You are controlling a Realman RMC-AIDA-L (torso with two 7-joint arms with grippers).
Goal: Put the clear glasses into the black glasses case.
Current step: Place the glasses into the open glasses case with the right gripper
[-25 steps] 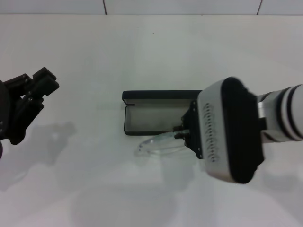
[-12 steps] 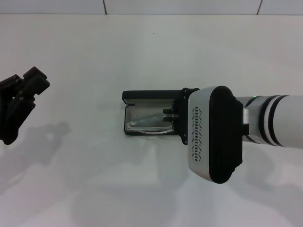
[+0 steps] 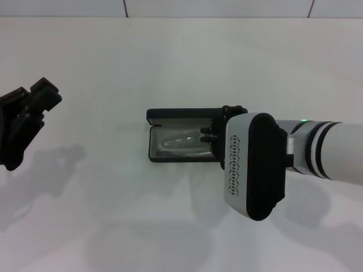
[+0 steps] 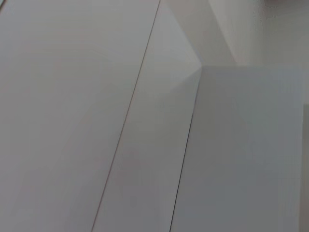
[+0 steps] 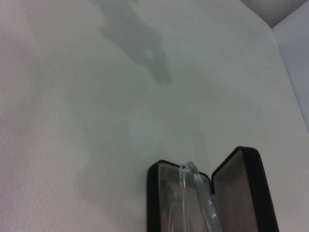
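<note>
The black glasses case [image 3: 170, 115] lies open in the middle of the white table, its lid standing up along the far side. The clear glasses [image 3: 180, 143] rest in its grey-lined tray. My right gripper [image 3: 205, 135] reaches in over the case's right end, shut on the right end of the glasses; the wrist housing hides most of its fingers. In the right wrist view the glasses [image 5: 193, 181] run along the tray of the case [image 5: 251, 183]. My left gripper [image 3: 33, 97] is raised at the far left, nearly shut and holding nothing.
The white table [image 3: 113, 215] spreads all around the case, with a tiled wall edge [image 3: 215, 16] at the back. The left wrist view shows only pale flat panels [image 4: 145, 145].
My right gripper carried the glasses from above the table in front of the case back and down into the tray, then lowered them flatter. The left arm shifted slightly leftward.
</note>
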